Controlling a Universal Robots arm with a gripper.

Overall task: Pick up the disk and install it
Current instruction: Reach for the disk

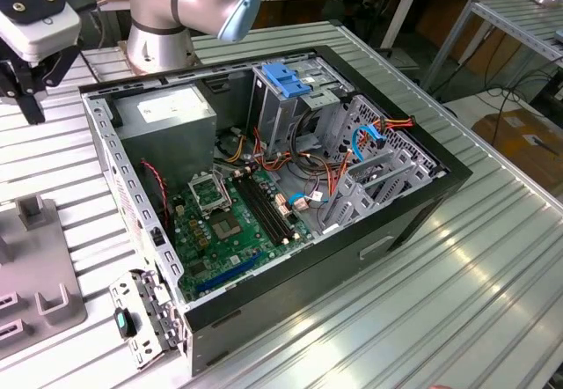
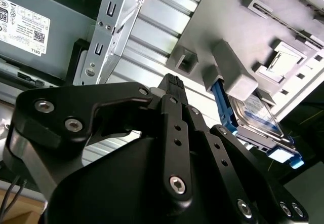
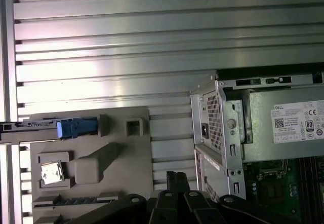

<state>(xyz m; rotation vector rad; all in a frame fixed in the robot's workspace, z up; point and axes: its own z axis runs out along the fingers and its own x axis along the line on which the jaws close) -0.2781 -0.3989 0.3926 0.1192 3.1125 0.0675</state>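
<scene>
Disk (image 2: 253,113) on edge in grey fixture (image 2: 238,11), gripper (image 2: 172,80) apart

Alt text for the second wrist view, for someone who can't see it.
The black gripper looms in the foreground, apart from the disk, which sits in a slot of the grey fixture. Beside it, on the ribbed metal table, stands the computer case.

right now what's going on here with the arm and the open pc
A single robot arm is working beside an open computer case on a ribbed metal table. Its claw hovers above the table near a grey holder and carries nothing. The disk, with its blue rails, stands on edge in that holder, apart from the claw. It is not yet picked up or installed.
</scene>
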